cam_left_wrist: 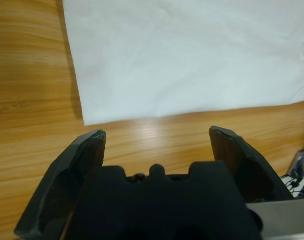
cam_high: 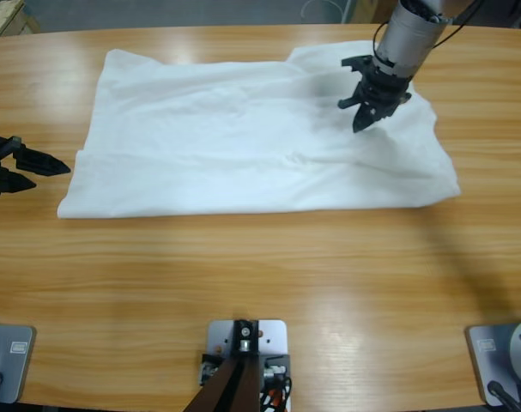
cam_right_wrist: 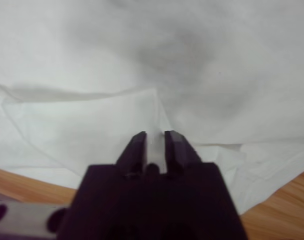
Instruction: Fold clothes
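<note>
one plain white short-sleeved t-shirt (cam_high: 243, 146) of thin soft fabric lies folded in half lengthwise w/ wrinkles on the long wooden table (cam_high: 269, 283), nearer the table's far edge. two black 2-jaw grippers. right gripper (cam_high: 363, 120) hangs over the shirt's right part, jaws nearly together; in the right wrist view a thin strip of white cloth shows in the narrow gap, so it looks pinched on the shirt. left gripper (cam_high: 50, 163) sits just off the shirt's left edge, over bare wood, jaws wide apart, holding nothing.
</note>
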{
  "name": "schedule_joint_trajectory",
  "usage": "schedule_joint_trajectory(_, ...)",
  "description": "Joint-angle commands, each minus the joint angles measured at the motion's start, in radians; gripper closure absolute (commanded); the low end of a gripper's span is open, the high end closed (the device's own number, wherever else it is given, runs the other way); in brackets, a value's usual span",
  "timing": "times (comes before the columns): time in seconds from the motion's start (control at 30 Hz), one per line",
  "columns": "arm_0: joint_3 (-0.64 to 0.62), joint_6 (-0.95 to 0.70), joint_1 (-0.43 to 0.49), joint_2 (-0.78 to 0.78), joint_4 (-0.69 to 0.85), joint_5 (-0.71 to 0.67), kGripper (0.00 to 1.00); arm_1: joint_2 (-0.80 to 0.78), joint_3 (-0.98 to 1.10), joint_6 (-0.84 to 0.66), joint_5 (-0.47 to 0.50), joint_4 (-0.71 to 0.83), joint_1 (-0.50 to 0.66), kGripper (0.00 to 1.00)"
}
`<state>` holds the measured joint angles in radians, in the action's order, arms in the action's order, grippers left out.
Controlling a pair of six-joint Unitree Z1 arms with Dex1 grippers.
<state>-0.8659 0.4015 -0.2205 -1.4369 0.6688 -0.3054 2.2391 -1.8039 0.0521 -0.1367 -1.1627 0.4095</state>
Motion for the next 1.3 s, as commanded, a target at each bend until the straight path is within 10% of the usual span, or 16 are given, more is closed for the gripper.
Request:
schedule_joint_trajectory(0.03,-0.008,-0.013,-0.008,-0.042,0.003,0.005,0.194,0.008,0.013,-0.011,-0.004,0.029,0.004,0.22)
schedule_joint_trajectory(0.47,-0.009,-0.013,-0.008,-0.047,0.003,0.005,0.194,0.052,0.031,-0.011,-0.008,0.047,0.004,0.231)
schedule_joint_trajectory(0.7,-0.009,-0.013,-0.008,-0.049,0.003,0.005,0.195,0.047,0.095,-0.011,-0.017,0.081,0.004,0.655)
schedule_joint_trajectory(0.87,-0.01,-0.013,-0.008,-0.049,0.003,0.005,0.196,0.04,0.131,-0.011,-0.017,0.096,0.004,0.684)
schedule_joint_trajectory(0.93,-0.009,-0.013,-0.008,-0.047,0.003,0.005,0.196,0.036,0.135,-0.011,-0.017,0.097,0.004,0.977)
schedule_joint_trajectory(1.3,-0.009,-0.013,-0.008,-0.046,0.005,0.005,0.195,-0.015,0.086,0.006,-0.006,0.055,-0.008,1.0)
